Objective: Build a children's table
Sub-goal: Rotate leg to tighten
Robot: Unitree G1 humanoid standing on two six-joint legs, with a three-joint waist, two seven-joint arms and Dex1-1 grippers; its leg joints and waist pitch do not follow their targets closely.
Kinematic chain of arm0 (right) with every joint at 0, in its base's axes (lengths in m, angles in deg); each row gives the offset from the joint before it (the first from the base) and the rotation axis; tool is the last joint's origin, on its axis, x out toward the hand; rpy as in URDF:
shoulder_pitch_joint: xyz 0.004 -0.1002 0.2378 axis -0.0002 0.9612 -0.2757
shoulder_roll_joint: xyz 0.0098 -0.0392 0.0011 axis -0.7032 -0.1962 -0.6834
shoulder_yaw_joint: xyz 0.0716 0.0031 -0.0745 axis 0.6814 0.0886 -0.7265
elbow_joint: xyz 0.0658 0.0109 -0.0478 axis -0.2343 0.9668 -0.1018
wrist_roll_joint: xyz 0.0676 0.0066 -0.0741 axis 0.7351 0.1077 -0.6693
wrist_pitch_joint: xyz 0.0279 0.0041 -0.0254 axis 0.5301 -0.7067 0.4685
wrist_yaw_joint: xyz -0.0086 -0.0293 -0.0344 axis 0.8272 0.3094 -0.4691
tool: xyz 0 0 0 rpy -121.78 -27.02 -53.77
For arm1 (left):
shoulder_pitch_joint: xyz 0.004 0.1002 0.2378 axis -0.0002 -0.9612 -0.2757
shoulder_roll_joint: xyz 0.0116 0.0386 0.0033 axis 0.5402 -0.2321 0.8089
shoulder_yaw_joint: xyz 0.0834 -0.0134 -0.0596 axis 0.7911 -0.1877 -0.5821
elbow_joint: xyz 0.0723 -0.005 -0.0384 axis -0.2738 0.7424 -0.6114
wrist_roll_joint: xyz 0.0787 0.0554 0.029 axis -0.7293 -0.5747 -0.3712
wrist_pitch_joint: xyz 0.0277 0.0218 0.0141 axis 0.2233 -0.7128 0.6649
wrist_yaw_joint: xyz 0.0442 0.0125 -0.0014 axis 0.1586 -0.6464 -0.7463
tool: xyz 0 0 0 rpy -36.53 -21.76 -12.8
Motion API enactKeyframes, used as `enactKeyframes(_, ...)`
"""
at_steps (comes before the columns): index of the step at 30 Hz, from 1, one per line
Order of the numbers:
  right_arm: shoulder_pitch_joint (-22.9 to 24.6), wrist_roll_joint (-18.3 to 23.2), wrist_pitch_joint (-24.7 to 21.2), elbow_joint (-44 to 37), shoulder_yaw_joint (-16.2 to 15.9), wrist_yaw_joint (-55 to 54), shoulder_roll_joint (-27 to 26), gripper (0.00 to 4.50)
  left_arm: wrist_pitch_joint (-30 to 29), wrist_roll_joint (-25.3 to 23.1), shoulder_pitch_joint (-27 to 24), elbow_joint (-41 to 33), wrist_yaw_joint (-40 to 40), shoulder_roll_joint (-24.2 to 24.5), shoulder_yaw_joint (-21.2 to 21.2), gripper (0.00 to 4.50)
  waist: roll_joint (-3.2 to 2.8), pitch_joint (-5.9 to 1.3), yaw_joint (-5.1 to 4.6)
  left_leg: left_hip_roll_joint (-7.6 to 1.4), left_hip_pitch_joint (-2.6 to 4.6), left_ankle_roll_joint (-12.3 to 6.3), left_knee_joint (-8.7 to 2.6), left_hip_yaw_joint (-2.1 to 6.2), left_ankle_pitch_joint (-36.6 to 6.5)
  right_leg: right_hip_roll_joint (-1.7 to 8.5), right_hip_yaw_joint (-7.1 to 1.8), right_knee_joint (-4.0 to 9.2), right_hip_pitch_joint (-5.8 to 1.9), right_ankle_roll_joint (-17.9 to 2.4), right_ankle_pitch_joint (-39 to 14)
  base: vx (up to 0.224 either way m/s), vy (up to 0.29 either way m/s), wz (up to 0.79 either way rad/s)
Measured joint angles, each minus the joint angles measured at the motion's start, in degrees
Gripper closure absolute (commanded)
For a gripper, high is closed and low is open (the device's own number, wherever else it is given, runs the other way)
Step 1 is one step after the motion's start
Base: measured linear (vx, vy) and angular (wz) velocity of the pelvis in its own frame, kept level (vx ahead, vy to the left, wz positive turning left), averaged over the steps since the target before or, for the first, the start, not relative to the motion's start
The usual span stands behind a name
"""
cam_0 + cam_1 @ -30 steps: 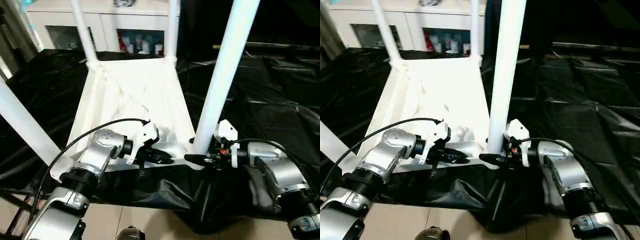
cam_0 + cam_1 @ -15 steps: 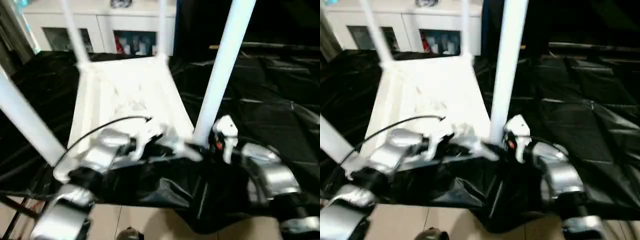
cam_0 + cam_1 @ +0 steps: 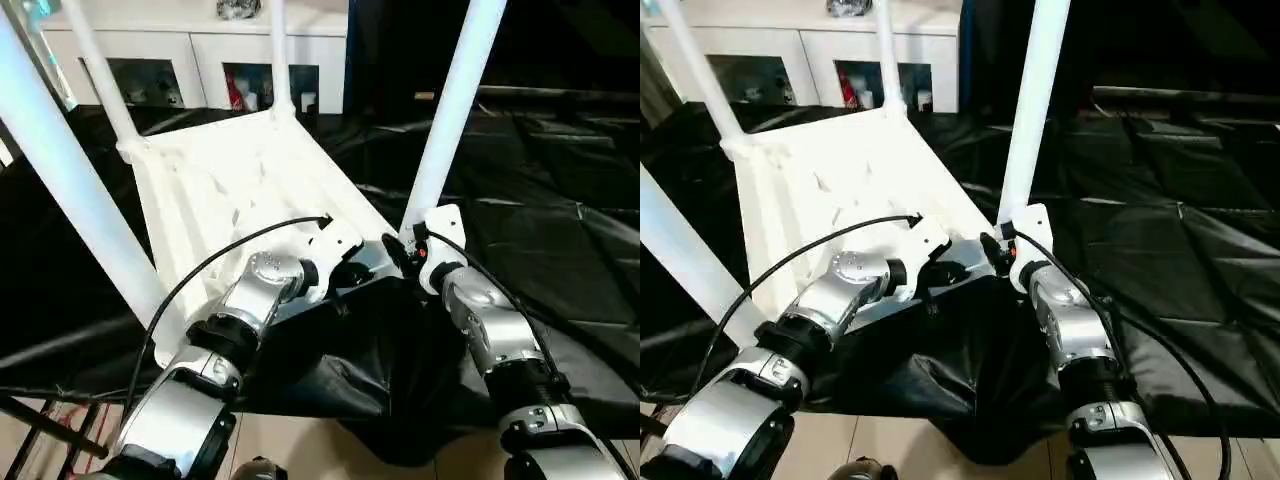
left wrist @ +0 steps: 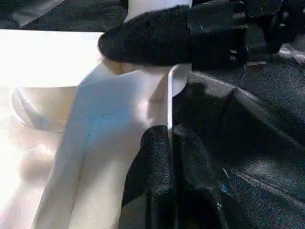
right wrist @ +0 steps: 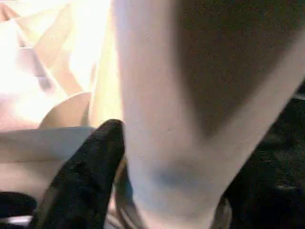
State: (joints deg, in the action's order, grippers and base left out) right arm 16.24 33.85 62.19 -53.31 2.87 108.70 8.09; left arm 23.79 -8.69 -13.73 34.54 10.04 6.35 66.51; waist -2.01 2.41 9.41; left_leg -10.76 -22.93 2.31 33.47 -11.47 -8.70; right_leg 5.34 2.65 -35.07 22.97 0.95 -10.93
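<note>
Left eye view: the white tabletop (image 3: 250, 190) lies upside down on the black-draped work table (image 3: 560, 230), filling the upper-middle of the frame, ribbed underside up. Four white legs stand from its corners: the near-left leg (image 3: 80, 190) crossing the left side, the near-right leg (image 3: 450, 110) rising right of centre, and two far legs (image 3: 100, 70) (image 3: 279, 55) at the top. The left gripper (image 3: 352, 272) sits at the tabletop's near edge, mid-frame; the right gripper (image 3: 397, 252) is at the near-right leg's base.

Right eye view: same layout, with a white cabinet (image 3: 800, 50) along the top edge behind the table.

Left wrist view: the left gripper's two black fingers (image 4: 157, 167) are clenched on the thin rim of the tabletop's edge; a black finger of the right gripper crosses the upper part of the frame.

Right wrist view: one black finger (image 5: 90, 167) lies against the side of the near-right leg, lower left; the other is hidden behind the leg, so a grasp cannot be confirmed.
</note>
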Motion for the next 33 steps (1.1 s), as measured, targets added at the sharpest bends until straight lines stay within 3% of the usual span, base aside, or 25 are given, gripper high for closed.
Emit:
enactKeyframes(5,1.8,0.3,1.9,-1.7,-2.1,10.5,4.3,0.97,1.4,0.4,-0.3,-0.5,5.5,2.3,0.1,4.5,0.05,0.04,0.07,-0.01,-0.1,0.0,-0.06,0.0,0.0,-0.01,0.03,0.03,0.09,0.0,0.0,0.0,0.0,0.0)
enactKeyframes(11,4.5,3.5,2.2,-6.4,-5.0,26.7,11.5,0.97,2.4,2.4,-3.2,-4.4,15.0,6.4,0.4,4.5,0.13,0.1,0.44,-0.09,-0.22,-0.03,-0.05,0.0,0.0,-0.04,0.1,0.02,0.19,0.0,0.0,0.0,0.0,0.0)
enactKeyframes(17,4.8,6.1,3.5,-8.3,-6.7,37.6,14.7,0.97,2.4,3.6,-5.6,-8.3,22.0,9.5,1.8,4.5,0.17,0.14,1.03,-0.09,-0.25,-0.05,0.07,0.0,0.0,-0.02,0.07,0.0,0.18,0.0,0.0,0.0,0.0,0.0)
enactKeyframes(23,4.7,8.6,3.0,-8.9,-7.3,43.7,16.0,1.59,1.9,4.5,-7.5,-12.0,26.4,11.9,2.5,4.5,0.3,0.21,1.99,-0.1,-0.25,-0.05,0.08,-0.01,0.0,-0.03,0.08,-0.04,0.19,0.0,0.0,0.0,0.0,0.0)
enactKeyframes(33,4.5,8.7,2.2,-8.9,-7.7,45.6,17.1,2.41,0.7,4.6,-8.6,-14.2,26.9,12.6,2.6,4.5,0.44,0.3,2.0,-0.1,-0.25,-0.05,0.09,-0.01,0.0,-0.03,0.08,-0.05,0.18,0.0,0.0,0.0,0.0,0.0)
